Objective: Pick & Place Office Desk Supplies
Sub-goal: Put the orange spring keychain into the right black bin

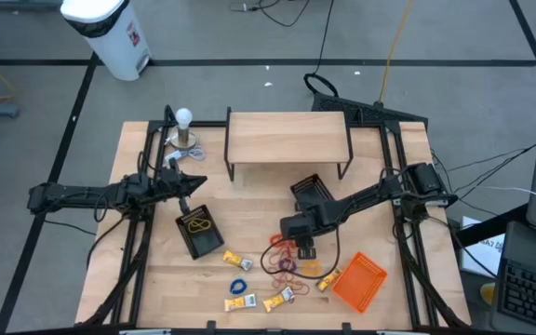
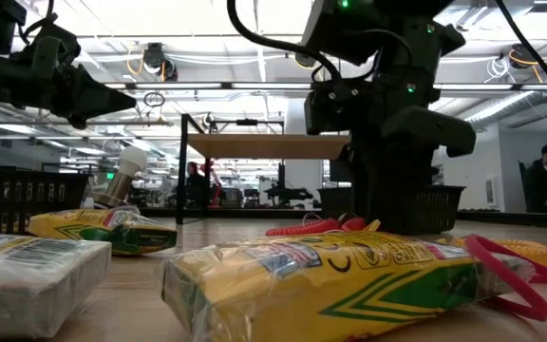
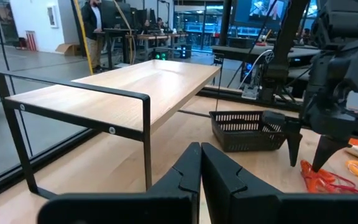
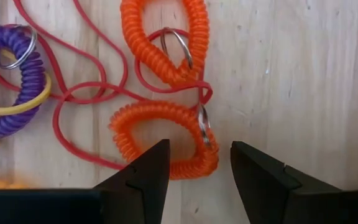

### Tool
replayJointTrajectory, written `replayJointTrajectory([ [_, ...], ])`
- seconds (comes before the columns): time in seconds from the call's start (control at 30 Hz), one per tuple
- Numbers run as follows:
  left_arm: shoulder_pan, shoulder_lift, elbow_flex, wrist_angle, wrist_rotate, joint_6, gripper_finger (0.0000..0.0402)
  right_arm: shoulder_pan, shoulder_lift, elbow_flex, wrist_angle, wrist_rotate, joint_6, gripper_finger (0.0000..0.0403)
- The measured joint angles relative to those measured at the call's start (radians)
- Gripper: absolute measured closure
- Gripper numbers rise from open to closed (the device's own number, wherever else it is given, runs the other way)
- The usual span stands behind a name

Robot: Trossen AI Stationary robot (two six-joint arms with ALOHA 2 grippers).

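My right gripper (image 1: 302,249) (image 4: 199,163) points down, open, just above a heap of loops (image 1: 284,261) near the table's middle. In the right wrist view its fingertips stand on either side of an orange coiled loop with a key ring (image 4: 166,140). A second orange coil (image 4: 166,43), thin red bands (image 4: 73,99) and a purple coil (image 4: 11,81) lie flat beside it. Whether a finger touches the coil I cannot tell. Yellow-and-white packets (image 1: 234,260) (image 1: 241,302) (image 1: 278,301) and a blue loop (image 1: 240,286) lie near the near edge. My left gripper (image 1: 194,183) (image 3: 201,155) hovers shut and empty left of centre.
A black mesh tray (image 1: 200,231) holding a yellow band sits just near of my left gripper. Another mesh tray (image 1: 313,191) stands beside the right arm. An orange tray (image 1: 359,281) lies at the near right. A wooden shelf on black legs (image 1: 287,140) spans the far middle.
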Motion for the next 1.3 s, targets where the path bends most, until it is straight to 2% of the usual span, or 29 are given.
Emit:
replayJointTrajectory([
  [0.17,0.000,0.000,0.000,0.002,-0.003,0.002,0.0392,0.000,-0.001,-0.013,0.023,-0.003,0.000,0.0246],
  [0.27,0.000,0.000,0.000,0.003,-0.003,0.003,0.0392,0.000,-0.005,-0.014,0.021,-0.004,-0.002,0.0264],
  [0.6,0.000,0.000,0.000,0.002,-0.003,-0.003,0.0392,0.000,-0.008,-0.015,0.028,-0.004,-0.009,0.0387],
  [0.87,0.000,0.000,0.000,0.002,-0.003,-0.003,0.0392,-0.002,-0.088,-0.016,0.002,0.001,0.028,0.0352],
  [1.17,0.000,0.000,0.000,0.006,-0.004,0.011,0.0392,-0.001,-0.320,-0.016,0.008,-0.001,-0.033,0.0389],
  [1.3,0.000,0.000,0.000,0.008,-0.004,0.013,0.0392,-0.016,-0.479,-0.071,0.105,-0.007,-0.074,0.0389],
])
